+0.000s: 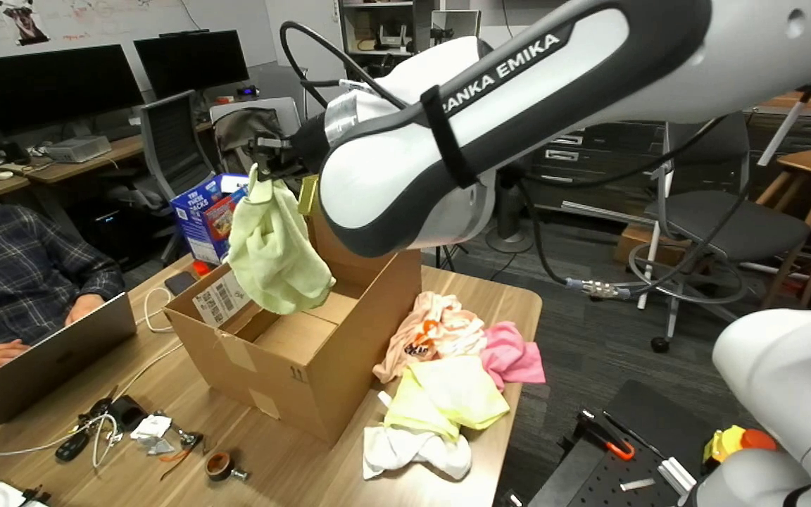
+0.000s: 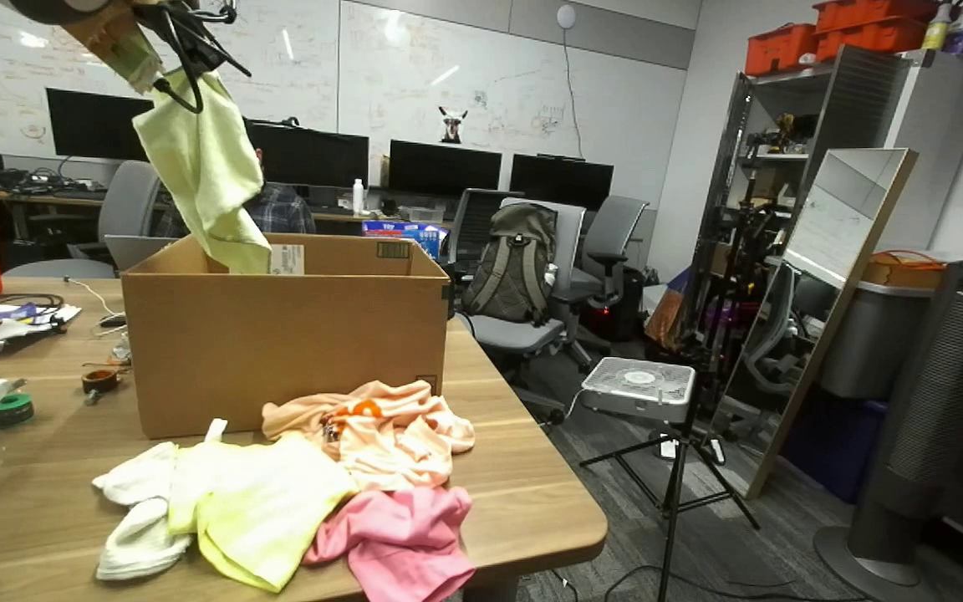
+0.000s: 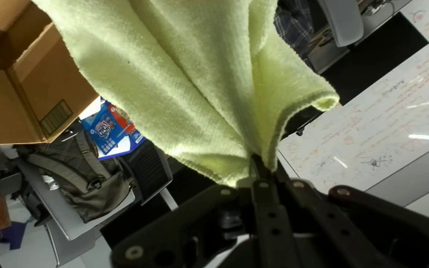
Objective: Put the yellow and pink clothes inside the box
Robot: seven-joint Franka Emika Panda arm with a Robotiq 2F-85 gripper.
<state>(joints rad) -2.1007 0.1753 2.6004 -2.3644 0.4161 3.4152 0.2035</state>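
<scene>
A whiteboard [image 2: 515,92] forms the background beyond the desk [image 2: 523,518]. The fingers [image 3: 266,195] are closed together, clamping one end of the pale yellow-green cloth [image 1: 275,246]. Directly below them, it hangs over the mouth of the cardboard box [image 2: 298,343]. Well below and to one side of the fingers, outside the box, the pink cloth [image 2: 402,535] overhangs the desk edge, touching the peach cloth [image 2: 381,435]. Caution: an off-centre release may drape the pale yellow-green cloth over a wall. A nudge could slide the pink cloth off; a deep pinch could take the peach cloth too.
</scene>
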